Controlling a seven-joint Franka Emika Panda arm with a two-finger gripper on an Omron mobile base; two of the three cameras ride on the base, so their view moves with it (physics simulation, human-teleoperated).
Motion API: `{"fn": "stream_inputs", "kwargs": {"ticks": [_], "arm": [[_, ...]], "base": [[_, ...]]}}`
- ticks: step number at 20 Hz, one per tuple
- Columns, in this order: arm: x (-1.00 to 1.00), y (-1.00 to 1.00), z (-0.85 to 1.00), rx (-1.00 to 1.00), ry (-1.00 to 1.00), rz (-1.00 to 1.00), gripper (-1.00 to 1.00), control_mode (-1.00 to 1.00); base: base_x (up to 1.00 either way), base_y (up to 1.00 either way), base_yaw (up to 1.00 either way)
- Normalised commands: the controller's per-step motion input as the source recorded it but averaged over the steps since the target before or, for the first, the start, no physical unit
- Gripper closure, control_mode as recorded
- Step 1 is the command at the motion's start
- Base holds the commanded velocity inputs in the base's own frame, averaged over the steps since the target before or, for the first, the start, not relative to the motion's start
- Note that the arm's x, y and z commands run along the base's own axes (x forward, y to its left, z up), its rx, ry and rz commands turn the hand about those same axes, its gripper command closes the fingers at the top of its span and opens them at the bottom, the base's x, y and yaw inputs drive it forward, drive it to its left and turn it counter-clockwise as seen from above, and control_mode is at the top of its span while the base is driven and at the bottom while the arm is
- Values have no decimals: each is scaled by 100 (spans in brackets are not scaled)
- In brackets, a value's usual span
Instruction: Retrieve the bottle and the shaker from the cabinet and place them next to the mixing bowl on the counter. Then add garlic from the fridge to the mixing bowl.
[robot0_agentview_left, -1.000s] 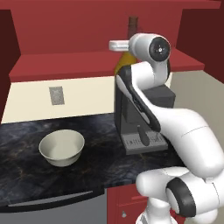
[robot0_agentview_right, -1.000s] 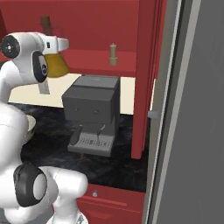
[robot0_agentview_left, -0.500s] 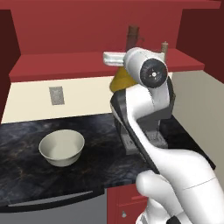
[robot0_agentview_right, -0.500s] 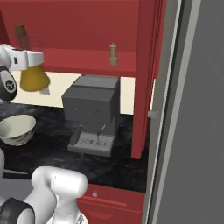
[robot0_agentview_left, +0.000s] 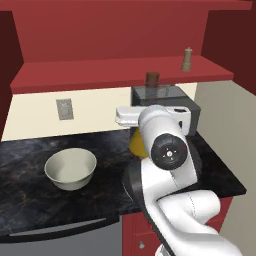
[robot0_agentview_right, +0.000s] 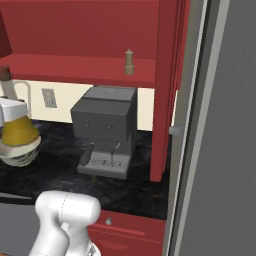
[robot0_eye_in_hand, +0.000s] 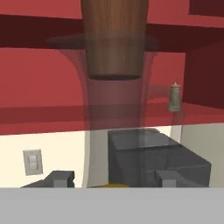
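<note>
One mixing bowl (robot0_agentview_left: 70, 168) sits on the black counter (robot0_agentview_left: 30, 150); the hand (robot0_eye_in_hand: 113, 178) grips the bottle (robot0_agentview_right: 18, 131).

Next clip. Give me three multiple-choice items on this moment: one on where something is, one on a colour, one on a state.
1. Where is the shaker?
A. on the cabinet shelf
B. in the mixing bowl
C. on the coffee machine

2. What colour is the bottle's liquid?
A. green
B. amber-yellow
C. clear blue

3. What state is the pincer in?
A. wide open, empty
B. shut on the bottle
C. shut on the shaker

Answers: 1 A, it stands upright on the red shelf above the coffee machine. 2 B, the right base view shows it. 3 B, the hand view shows the neck rising between the fingertips.
</note>
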Motion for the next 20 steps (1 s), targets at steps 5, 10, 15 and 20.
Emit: {"fn": "stream_inputs", "kwargs": {"ticks": [5,10,15,20], "arm": [[-11,0,-44,-1,0,-6,100,-100],[-1,0,-43,-1,0,-4,100,-100],[-8,0,-84,0,0,-9,100,-100],[-1,-19,-72,0,0,-7,100,-100]], "base": [[0,0,0],[0,0,0],[0,0,0],[0,0,0]]}}
